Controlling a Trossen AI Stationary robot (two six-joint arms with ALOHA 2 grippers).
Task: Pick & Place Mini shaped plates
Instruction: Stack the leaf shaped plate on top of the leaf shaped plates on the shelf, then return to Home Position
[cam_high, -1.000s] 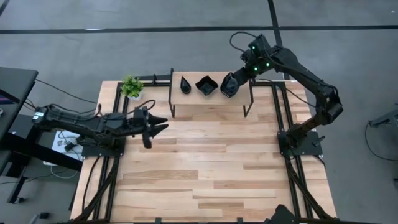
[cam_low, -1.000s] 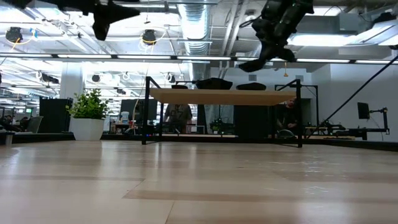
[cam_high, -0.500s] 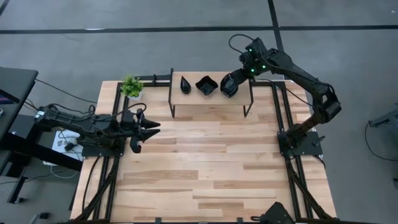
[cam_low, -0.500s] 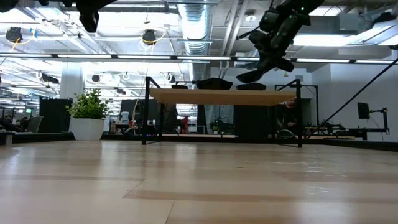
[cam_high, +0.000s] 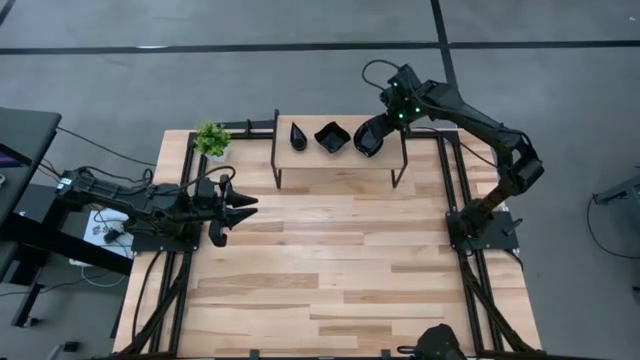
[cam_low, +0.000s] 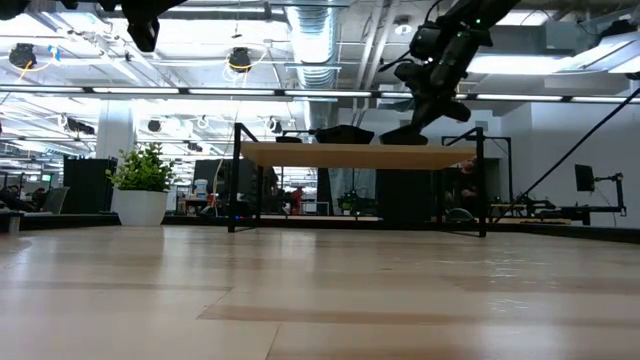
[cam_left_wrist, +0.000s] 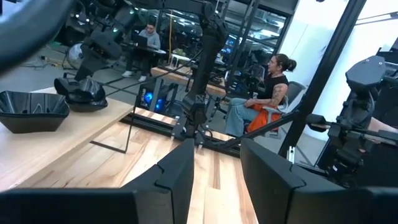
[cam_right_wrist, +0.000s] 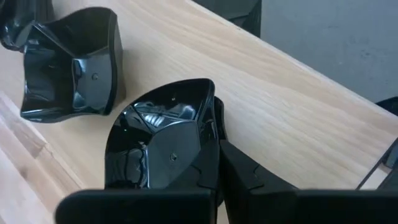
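Three mini shaped plates are at the raised shelf (cam_high: 340, 160) on the worktop (cam_high: 330, 270): a teardrop plate (cam_high: 298, 135) at its plant-side end, a wavy-edged square plate (cam_high: 332, 137) mid-shelf, both resting free.

The leaf-shaped plate (cam_right_wrist: 165, 146) sits at the far end — the right pincer (cam_high: 372, 135) is clenched on its rim, release outstanding.

The left pincer (cam_high: 232, 207) hangs partly open and empty, well clear of the shelf, in front of the small green plant (cam_high: 211, 138).

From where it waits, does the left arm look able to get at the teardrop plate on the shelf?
Probably yes. The left pincer hangs open beside the shelf; the teardrop plate lies at its near end, uncovered. The right pincer is busy at the far-end plate.
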